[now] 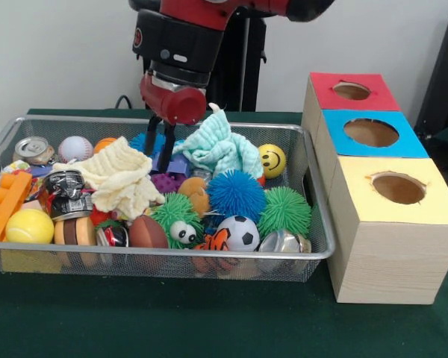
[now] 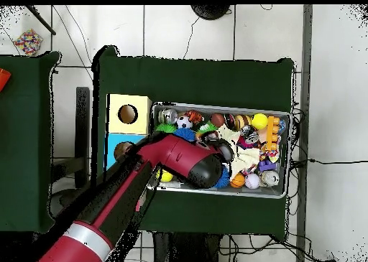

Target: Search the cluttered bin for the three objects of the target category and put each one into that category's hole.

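Green table (image 1: 209,328) — mesh bin (image 1: 313,246), white wall (image 1: 60,52)

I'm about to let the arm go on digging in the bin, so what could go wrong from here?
1. The pincer is down between the cream cloth and the mint cloth; it could snag either and drag it out.
2. The toys lie packed tight, so closing might catch the purple spiky toy along with a neighbour.
3. The overhead view is blocked by the arm, so the grasp can't be checked there.
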